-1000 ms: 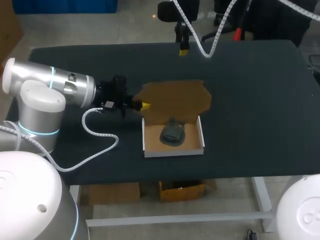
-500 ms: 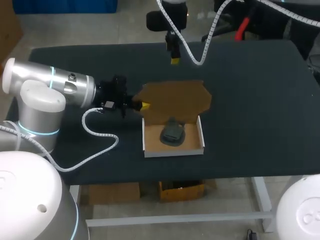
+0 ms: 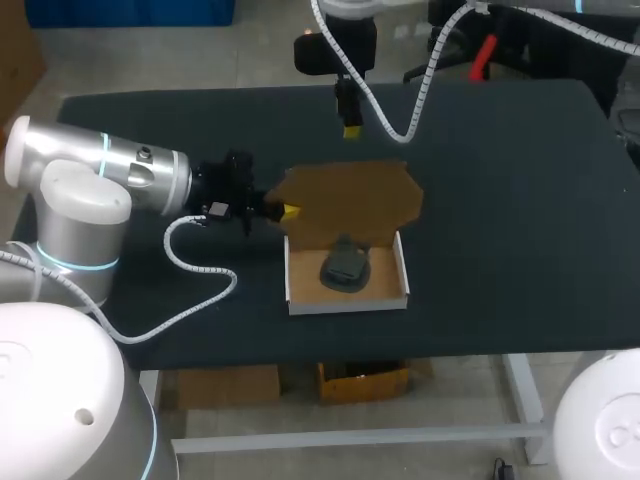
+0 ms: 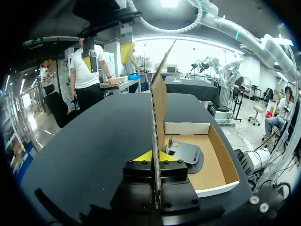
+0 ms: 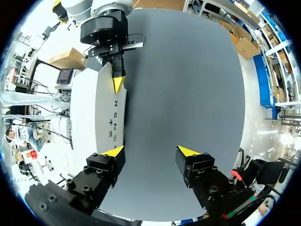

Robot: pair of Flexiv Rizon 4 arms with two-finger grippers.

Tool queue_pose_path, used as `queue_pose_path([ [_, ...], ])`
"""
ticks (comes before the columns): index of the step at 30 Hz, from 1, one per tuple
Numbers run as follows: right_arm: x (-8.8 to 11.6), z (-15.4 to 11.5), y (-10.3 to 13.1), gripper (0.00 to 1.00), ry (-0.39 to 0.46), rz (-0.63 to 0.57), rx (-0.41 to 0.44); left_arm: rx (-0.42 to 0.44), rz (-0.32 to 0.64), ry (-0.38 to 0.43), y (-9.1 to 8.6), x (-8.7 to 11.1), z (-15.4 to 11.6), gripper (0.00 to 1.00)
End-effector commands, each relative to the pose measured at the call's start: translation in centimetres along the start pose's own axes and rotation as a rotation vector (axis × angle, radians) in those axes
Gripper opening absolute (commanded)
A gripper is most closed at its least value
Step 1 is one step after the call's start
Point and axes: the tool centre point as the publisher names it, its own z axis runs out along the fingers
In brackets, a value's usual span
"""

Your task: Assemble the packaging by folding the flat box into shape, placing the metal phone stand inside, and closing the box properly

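A shallow box (image 3: 345, 303) with white walls sits near the table's front, with the dark metal phone stand (image 3: 345, 267) lying inside it. Its brown lid (image 3: 350, 205) stands up from the far wall. My left gripper (image 3: 289, 211) is shut on the lid's left edge. In the left wrist view the lid (image 4: 159, 101) rises edge-on from between the left gripper's (image 4: 153, 157) tips, with the stand (image 4: 186, 153) beside it in the box (image 4: 214, 162). My right gripper (image 3: 351, 130) hangs open behind and above the lid. In its own view the right gripper (image 5: 150, 151) holds nothing, and the lid (image 5: 106, 117) lies under one finger.
The black table (image 3: 520, 200) stretches wide to the right of the box and behind it. My left arm's white coiled cable (image 3: 200, 275) loops over the table's front left. The left arm's big grey body (image 3: 90, 190) fills the left side.
My right arm has come forward and a little left toward the lid, its fingers somewhat narrower. The left gripper, lid, box and stand have not moved.
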Motion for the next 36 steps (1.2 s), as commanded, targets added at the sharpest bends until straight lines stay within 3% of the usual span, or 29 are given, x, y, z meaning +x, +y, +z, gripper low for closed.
queue_pose_path([
  [1, 1.1, 0.1, -0.6, 0.69, -0.026, 0.002, -0.019, 0.001, 0.001, 0.0, 0.1, 0.0, 0.0, 0.0],
  [16, 4.7, 0.3, -0.4, 0.65, -0.039, 0.0, -0.025, 0.001, 0.001, 0.0, 0.1, 0.0, 0.0, 0.0],
  [36, 6.6, 0.3, 0.0, 0.59, -0.053, -0.007, -0.034, 0.001, 0.001, 0.0, 0.1, 0.0, 0.0, 0.0],
])
